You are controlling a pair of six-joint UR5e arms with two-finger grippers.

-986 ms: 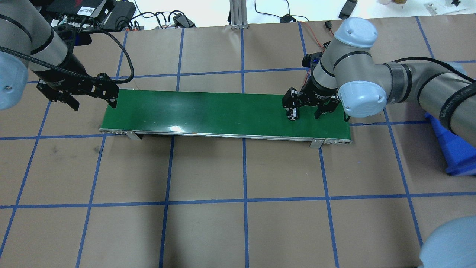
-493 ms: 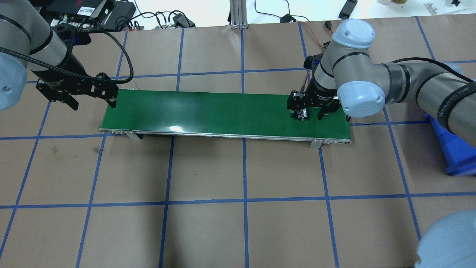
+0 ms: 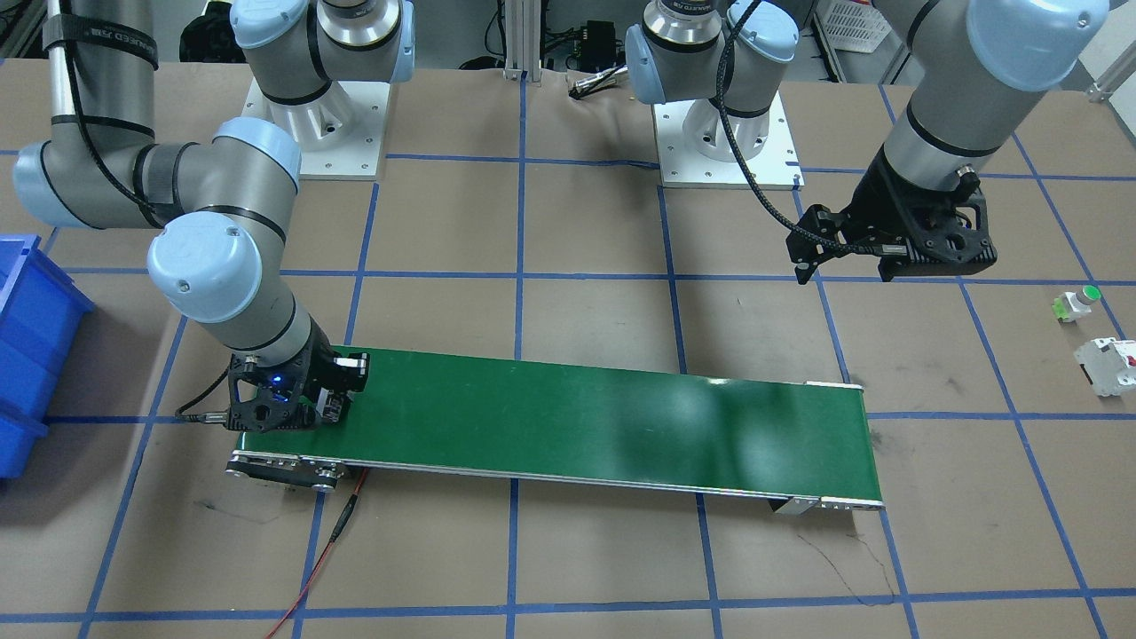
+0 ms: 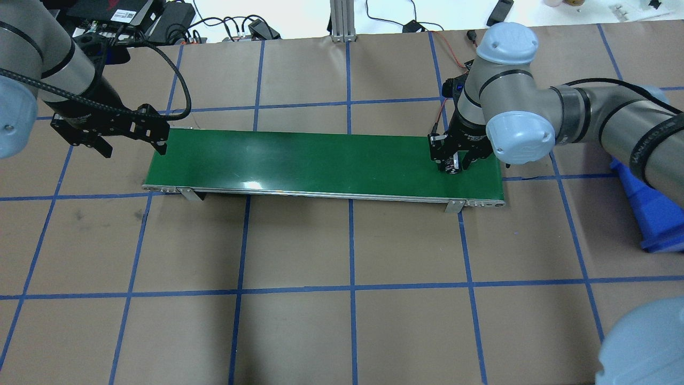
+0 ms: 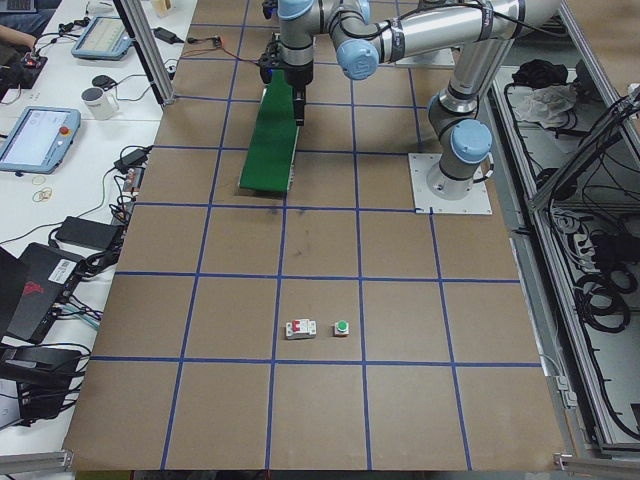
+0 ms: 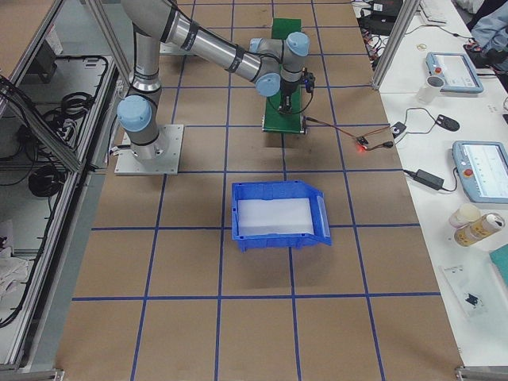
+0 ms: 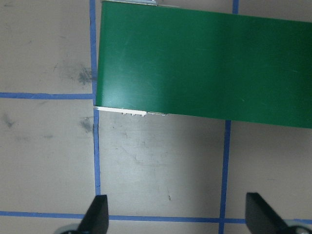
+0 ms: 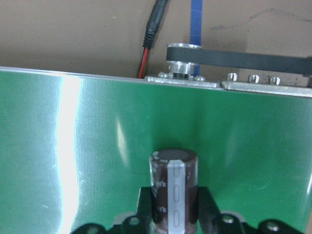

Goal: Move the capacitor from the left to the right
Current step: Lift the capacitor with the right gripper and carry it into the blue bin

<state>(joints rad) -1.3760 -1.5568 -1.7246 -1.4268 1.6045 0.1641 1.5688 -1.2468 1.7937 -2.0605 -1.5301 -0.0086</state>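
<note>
Item: capacitor [image 8: 173, 187], upright, between your right tool's closing fingers on the right end of the green belt [image 4: 320, 160].
Left tool [image 7: 178, 214]: spread, empty, beside the belt's left end.
Progress: pickup not yet made. Carry-off rightward, perhaps to the blue bin [image 6: 270, 240], is yet to do.

Lighting: bright, even, from overhead; shadows short and soft.
Glare: pale patches on green belt [image 3: 568, 417]; one white streak across it in the right wrist view.
Focus: capacitor [image 8: 174, 190] sharp; left gripper [image 7: 176, 209] slightly soft at the frame's bottom edge.
</note>
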